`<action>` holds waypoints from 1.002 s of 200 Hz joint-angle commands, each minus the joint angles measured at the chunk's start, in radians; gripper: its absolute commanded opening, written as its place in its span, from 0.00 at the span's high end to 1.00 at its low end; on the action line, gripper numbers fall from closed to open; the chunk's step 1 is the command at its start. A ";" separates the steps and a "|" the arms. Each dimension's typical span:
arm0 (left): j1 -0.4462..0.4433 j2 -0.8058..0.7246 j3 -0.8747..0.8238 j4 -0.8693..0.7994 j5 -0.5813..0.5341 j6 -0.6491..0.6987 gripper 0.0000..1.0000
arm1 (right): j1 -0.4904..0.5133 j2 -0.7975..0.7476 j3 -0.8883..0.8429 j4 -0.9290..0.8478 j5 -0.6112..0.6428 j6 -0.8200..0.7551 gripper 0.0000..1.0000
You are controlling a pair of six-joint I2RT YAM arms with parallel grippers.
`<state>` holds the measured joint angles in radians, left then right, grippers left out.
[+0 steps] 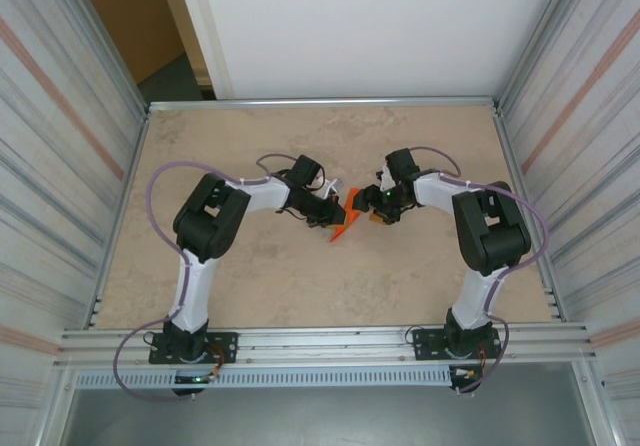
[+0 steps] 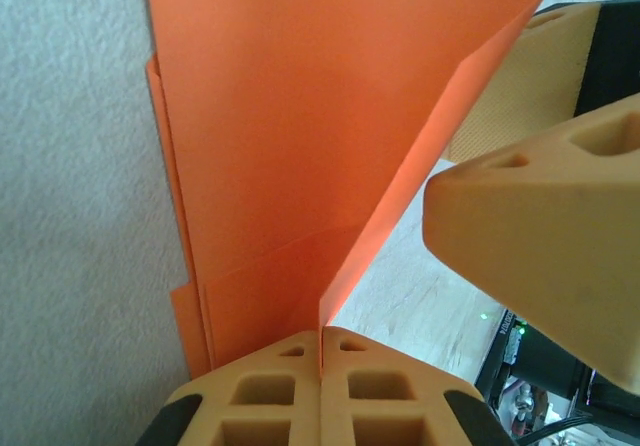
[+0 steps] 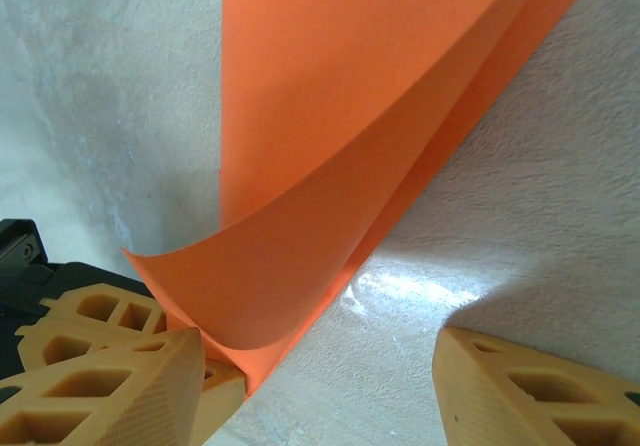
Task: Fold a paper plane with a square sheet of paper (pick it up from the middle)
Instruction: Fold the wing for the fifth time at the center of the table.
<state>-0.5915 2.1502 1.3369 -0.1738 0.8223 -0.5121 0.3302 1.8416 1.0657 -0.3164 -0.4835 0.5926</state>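
- Two arms meet over the middle of the marbled table [image 1: 300, 296]. Bare surface lies open on every side, and the metal rim [image 1: 320, 103] and ribbed side walls [image 1: 60, 166] stand well apart from the work.
- The folded orange paper [image 1: 343, 228] sits at table centre, between the two tools and just beside both, with layered flaps fanning away from a sharp crease (seen edge-on from the left wrist).
- The left gripper [image 2: 320, 341] has its jaws pressed together on that crease, pinching the paper [image 2: 290, 116] at its near end.
- The right gripper [image 3: 320, 351] stands with its fingers [image 3: 110, 386] spread well apart, gripping nothing. A curled flap of the paper [image 3: 330, 116] dips just beside one finger — whether they touch cannot be told — while the other finger hangs clear over bare table.
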 commanded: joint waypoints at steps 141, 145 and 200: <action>0.016 -0.006 -0.050 0.056 0.026 -0.043 0.85 | 0.040 0.205 0.141 -0.194 0.263 0.036 0.38; 0.018 -0.008 -0.051 0.057 0.025 -0.042 0.84 | 0.041 0.206 0.142 -0.196 0.263 0.037 0.38; 0.018 -0.049 -0.077 0.062 0.014 -0.045 0.79 | 0.042 0.222 0.155 -0.201 0.253 0.034 0.38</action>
<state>-0.5816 2.1456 1.2903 -0.0834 0.8604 -0.5549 0.3721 1.9476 1.2552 -0.5529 -0.3622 0.6209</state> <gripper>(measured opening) 0.200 0.617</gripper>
